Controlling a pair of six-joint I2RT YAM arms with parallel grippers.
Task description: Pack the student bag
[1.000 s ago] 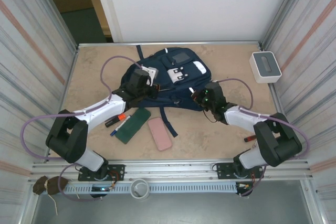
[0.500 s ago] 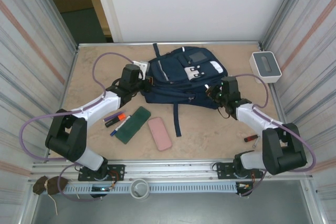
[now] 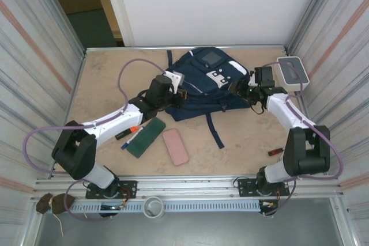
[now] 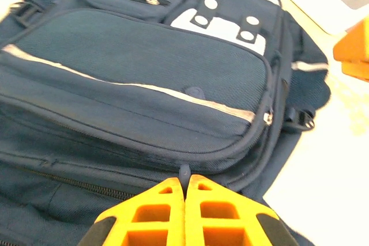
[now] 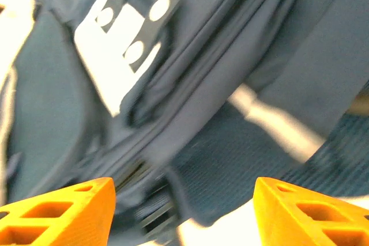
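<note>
The large navy-blue fabric student bag [image 3: 202,84] with thin white stripes lay between my two tools, beyond the loose cases.
Nearest me, on the left arm's side of the tan worktop [image 3: 98,84], lay a dark green flat pouch [image 3: 146,136] and a pink oblong case [image 3: 174,146], both apart from the bag. Just past them my left tool [image 3: 180,93] sat at the bag's near-left edge, pressed together on a small dark tab [image 4: 184,171] of it, a pinch as I judged. The bag lay pockets-up at the far middle, long axis roughly left-to-right. At its right edge my right tool [image 3: 247,89] stood spread wide over the fabric, so I reckoned the left arm nearer the cases.
</note>
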